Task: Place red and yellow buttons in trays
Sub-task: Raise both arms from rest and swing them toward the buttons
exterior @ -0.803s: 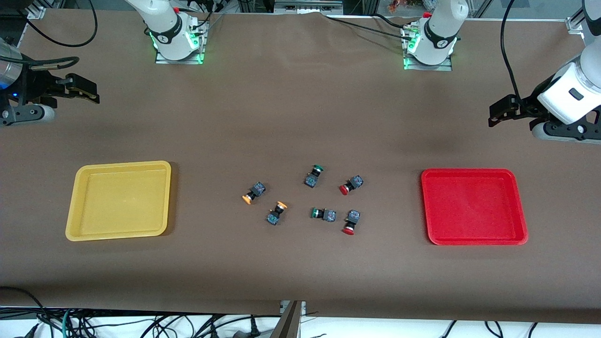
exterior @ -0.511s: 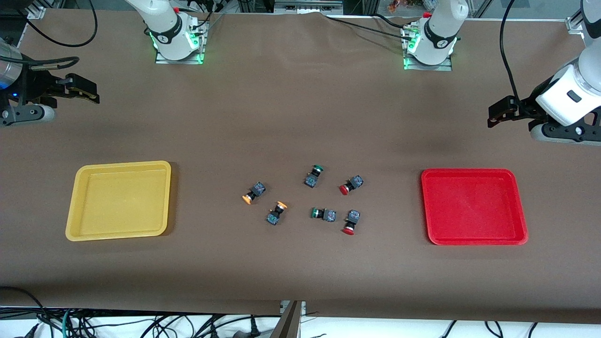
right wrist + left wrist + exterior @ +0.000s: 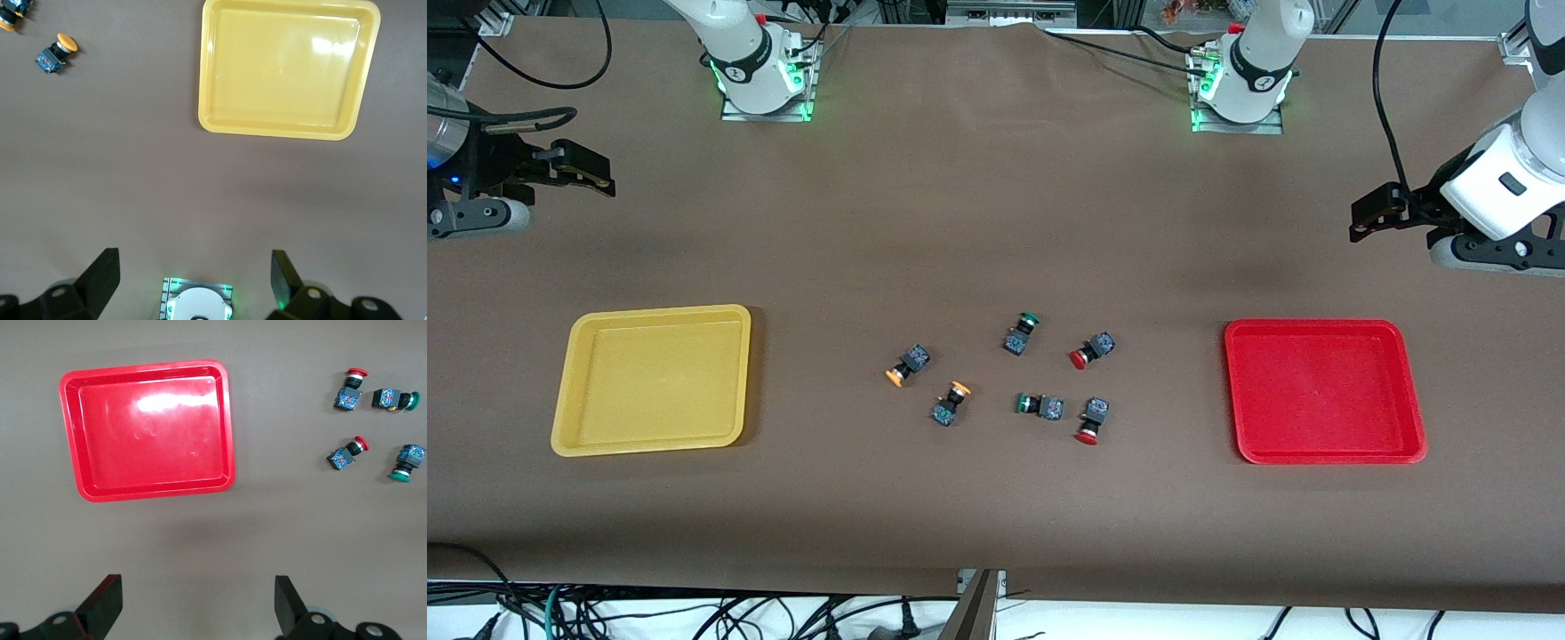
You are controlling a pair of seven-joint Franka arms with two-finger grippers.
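Brown tabletop has a yellow tray at the right arm's end and a red tray at the left arm's end, both empty. Left gripper and right gripper hang up high at their own ends, jaws wide. Two yellow buttons and two red buttons lie loose between the trays, mixed with green buttons.

We are holding both arms raised, one at each end of the table, and neither is touching anything. Our left gripper is hanging over bare table at the left arm's end, its two fingers spread wide apart. Our right gripper is hanging over bare table at the right arm's end, its fingers likewise spread wide.
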